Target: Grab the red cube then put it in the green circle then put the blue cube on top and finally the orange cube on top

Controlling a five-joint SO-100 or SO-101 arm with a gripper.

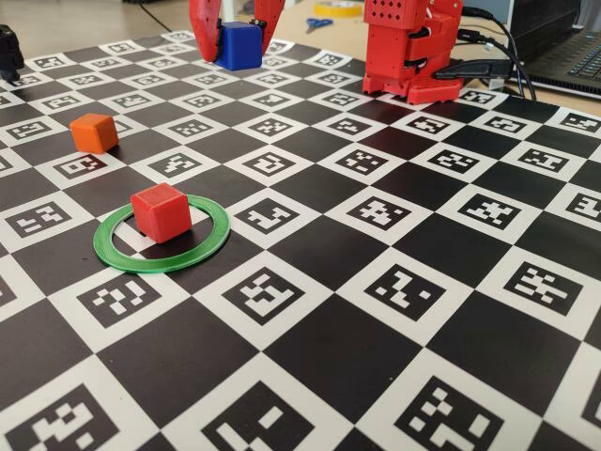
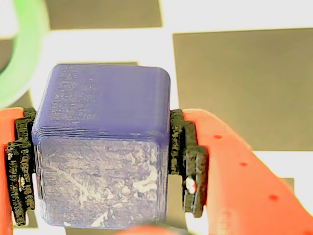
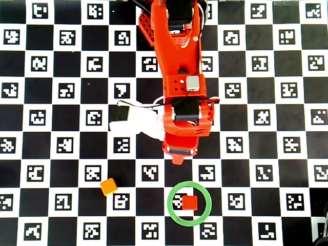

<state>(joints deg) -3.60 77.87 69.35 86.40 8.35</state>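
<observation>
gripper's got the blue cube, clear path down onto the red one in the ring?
Probably yes. The gripper holds the blue cube; the red cube sits in the green ring, top bare, orange cube off aside.

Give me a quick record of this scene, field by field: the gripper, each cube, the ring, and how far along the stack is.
gripper: shut on the blue cube, held above the board
blue cube: clamped between the black pads, off the surface
red cube: inside the green circle, resting on the board
green circle: flat on the checkered marker board
orange cube: alone on the board, outside the ring
stack progress: red cube placed; blue cube not yet on top; orange cube untouched
</observation>
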